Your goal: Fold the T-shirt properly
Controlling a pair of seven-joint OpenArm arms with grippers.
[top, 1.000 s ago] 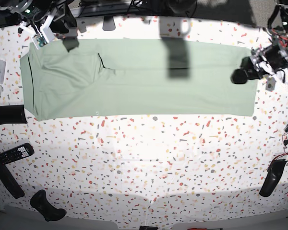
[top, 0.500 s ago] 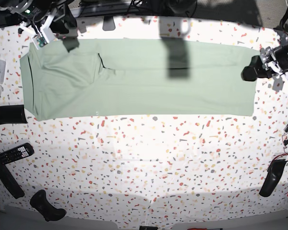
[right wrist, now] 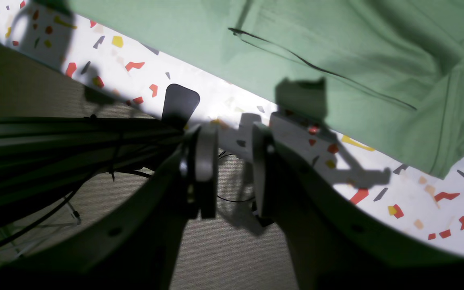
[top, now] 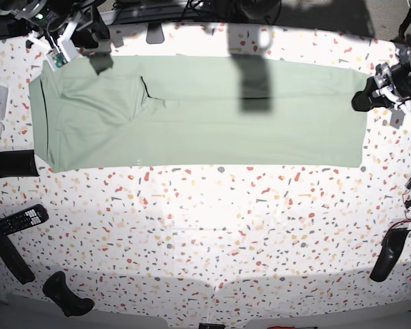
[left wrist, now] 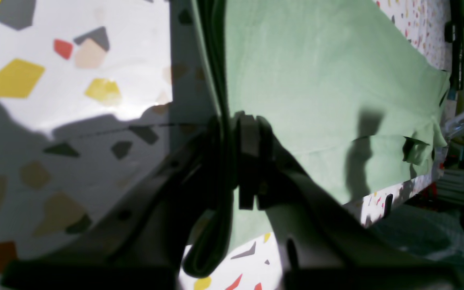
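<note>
Left tool pinching T-shirt hem.

In the left wrist view the dark left tool covers the T-shirt hem it pinches. In the base view, the right tool is half cut off at the upper left. The T-shirt's buttons and chest mark are too small to tell.

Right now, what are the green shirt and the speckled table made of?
The shirt looks like soft matte cloth: it creases and lies limp. The table looks hard and smooth, maybe speckled stone or a printed top; light glares off it.
</note>
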